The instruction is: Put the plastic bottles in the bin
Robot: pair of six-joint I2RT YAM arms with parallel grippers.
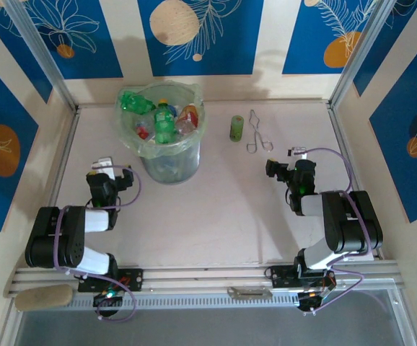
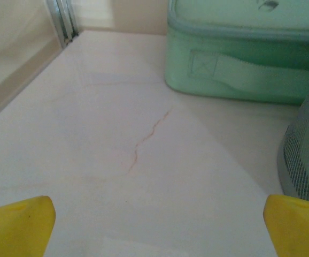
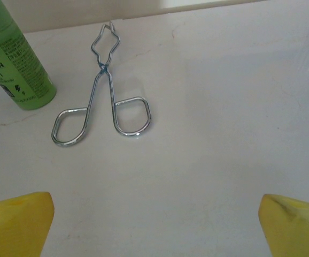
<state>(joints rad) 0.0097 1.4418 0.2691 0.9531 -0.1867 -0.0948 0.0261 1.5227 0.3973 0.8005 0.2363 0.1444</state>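
The left tool (image 2: 154, 231) and right tool (image 3: 154, 227) are both wide open and empty. The plastic bottles (image 1: 164, 121) lie in the bin (image 1: 169, 167), ahead-right of the left tool (the job looks finished). Next, leave the wire tongs (image 3: 101, 107) ahead of the right tool alone.

The left gripper (image 2: 154, 230) hangs over a pale table (image 2: 79, 123), its yellow fingertips (image 2: 18, 225) spread wide at the two lower corners. A thin reddish line (image 2: 149, 136) wanders across the surface. Beyond sits a mint-green case (image 2: 240, 32) with a flat strap (image 2: 240, 72) on its side, a grey mesh object (image 2: 307, 155) near it at the right edge, and a metal rail (image 2: 63, 21) in the far left corner.
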